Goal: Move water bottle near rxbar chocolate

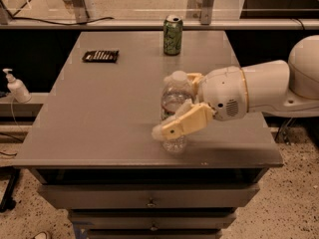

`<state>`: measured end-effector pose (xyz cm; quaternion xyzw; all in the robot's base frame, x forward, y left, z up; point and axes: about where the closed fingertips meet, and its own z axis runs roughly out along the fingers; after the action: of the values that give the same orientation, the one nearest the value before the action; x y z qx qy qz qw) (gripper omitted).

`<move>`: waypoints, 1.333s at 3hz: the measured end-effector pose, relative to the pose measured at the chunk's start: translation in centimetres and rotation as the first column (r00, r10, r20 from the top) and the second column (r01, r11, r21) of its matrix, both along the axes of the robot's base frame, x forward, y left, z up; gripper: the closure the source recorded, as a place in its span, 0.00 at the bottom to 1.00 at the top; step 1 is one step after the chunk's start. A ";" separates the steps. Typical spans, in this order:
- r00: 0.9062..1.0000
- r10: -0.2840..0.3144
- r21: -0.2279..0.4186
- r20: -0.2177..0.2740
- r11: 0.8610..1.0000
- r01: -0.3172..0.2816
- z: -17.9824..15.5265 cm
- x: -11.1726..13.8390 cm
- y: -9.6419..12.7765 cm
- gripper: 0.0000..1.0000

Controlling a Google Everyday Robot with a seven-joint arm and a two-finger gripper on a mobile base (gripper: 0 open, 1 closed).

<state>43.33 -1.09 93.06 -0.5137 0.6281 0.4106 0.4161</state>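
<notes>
Partly hidden water bottle (174,89) (label covered) stands inside wide-spread gripper (172,103); contact unclear.

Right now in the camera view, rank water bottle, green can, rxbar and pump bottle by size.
1. water bottle, nearest, gripper at it.
2. green soda can.
3. rxbar chocolate and white pump bottle: too alike to rank.

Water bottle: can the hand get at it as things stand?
Probably yes. The hand straddles the water bottle, one finger in front and one behind, apparently open. Nothing stands between them; the green can and the rxbar chocolate sit well away at the far end of the table.
</notes>
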 end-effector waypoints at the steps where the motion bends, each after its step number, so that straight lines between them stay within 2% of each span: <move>1: 1.000 -0.022 0.070 -0.005 0.997 0.023 -0.2 1.0 0.5 0.39; 2: 0.999 -0.036 0.098 -0.006 0.994 0.036 -0.3 1.5 0.2 0.64; 3: 0.999 -0.036 0.098 -0.006 0.994 0.036 -0.2 1.5 0.2 0.87; 4: 0.998 -0.057 0.129 0.037 0.990 0.052 2.2 4.0 0.4 1.00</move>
<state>47.35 -0.73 95.29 -0.4767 0.6057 0.4281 0.4718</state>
